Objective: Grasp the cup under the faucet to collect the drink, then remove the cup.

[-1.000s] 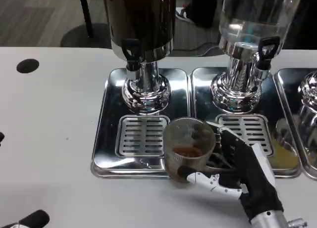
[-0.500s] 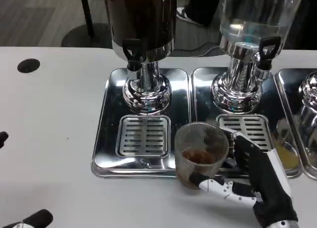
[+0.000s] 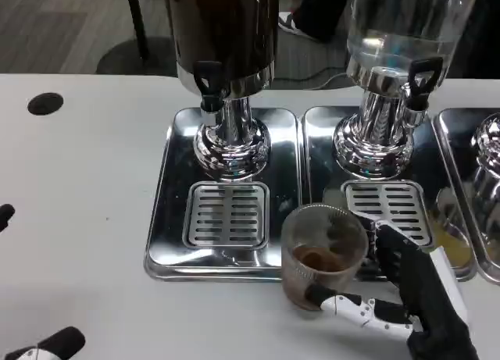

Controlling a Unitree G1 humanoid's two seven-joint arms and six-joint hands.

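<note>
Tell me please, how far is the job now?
Collecting looks done: the cup holds brown drink. Removing is in hand: the right hand grips the cup at the tray's front edge, away from the faucet. Left: set it down on the table.

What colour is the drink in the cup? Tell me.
Dark brown, pooled at the bottom of the clear cup held by the right hand; head view.
</note>
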